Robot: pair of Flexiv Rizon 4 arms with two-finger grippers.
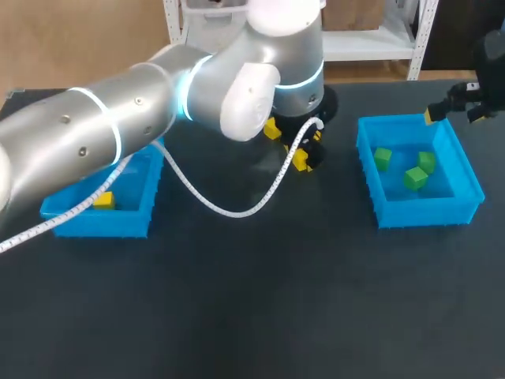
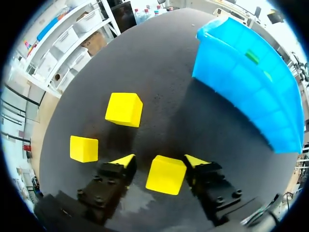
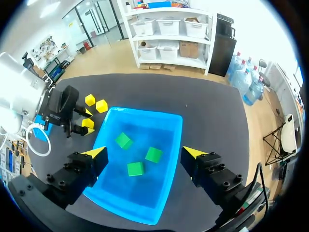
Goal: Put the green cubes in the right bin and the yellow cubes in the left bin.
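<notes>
My left gripper (image 2: 159, 162) stands low over the table's middle with a yellow cube (image 2: 165, 175) between its fingers; a thin gap shows on one side, so it is open. Two more yellow cubes (image 2: 124, 109) (image 2: 83, 148) lie just ahead of it. In the head view my left arm hides most of this gripper (image 1: 306, 154). The left bin (image 1: 130, 225) holds one yellow cube (image 1: 104, 200). My right gripper (image 3: 145, 153) hangs open and empty over the right bin (image 3: 145, 113), which holds three green cubes (image 3: 123, 140) (image 3: 153, 154) (image 3: 135, 168).
A white cable (image 1: 229, 209) hangs from my left arm and loops over the table between the bins. The right bin's wall (image 2: 241, 92) stands a short way to the right of the left gripper. Bare dark tabletop (image 1: 252, 316) fills the front.
</notes>
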